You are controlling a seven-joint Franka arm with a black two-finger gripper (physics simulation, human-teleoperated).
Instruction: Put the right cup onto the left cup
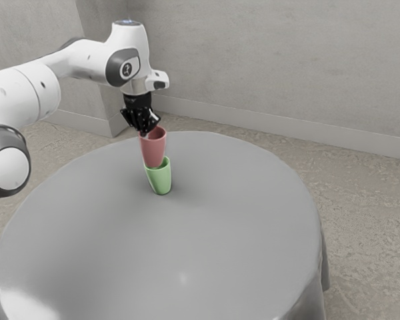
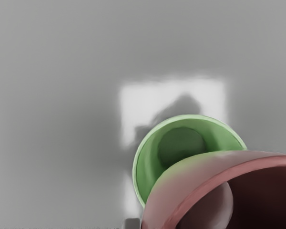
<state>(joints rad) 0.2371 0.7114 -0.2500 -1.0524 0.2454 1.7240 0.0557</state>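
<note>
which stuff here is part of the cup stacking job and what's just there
Part of the job:
- red cup, the one to go on top, now above the green one
- green cup, standing upright to receive it
- gripper, at the red cup's rim

Just there:
- round grey table, only the support
- wall
- floor

Soft light washes the gray table (image 1: 233,230), glare (image 1: 20,307) whitening its lower left in the exterior view; in the wrist view, a shadow (image 2: 183,106) cuts a bright, squarish reflection (image 2: 145,102) near center, the red cup (image 2: 193,191) dark inside at lower right.
</note>
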